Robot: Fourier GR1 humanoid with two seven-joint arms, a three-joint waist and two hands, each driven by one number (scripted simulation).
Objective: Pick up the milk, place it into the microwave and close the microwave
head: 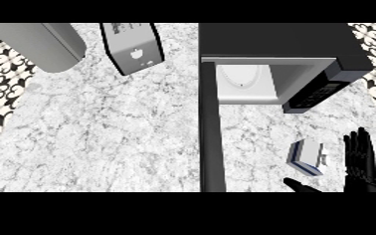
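beside the milk (307, 157), robot hand (357, 163) open, not touching.

Bare table (110, 139) lies left of the open microwave door (210, 129); the microwave (279, 45) mouth seems unobstructed, with the milk (307, 157) standing before it.

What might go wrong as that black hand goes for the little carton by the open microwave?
The milk carton stands upright on the counter, close to the right hand, whose fingers are straight; a nudge might slide it away before they close. The microwave opening is wide, but the carton could catch its frame. The open door juts toward the robot and might block the arm.
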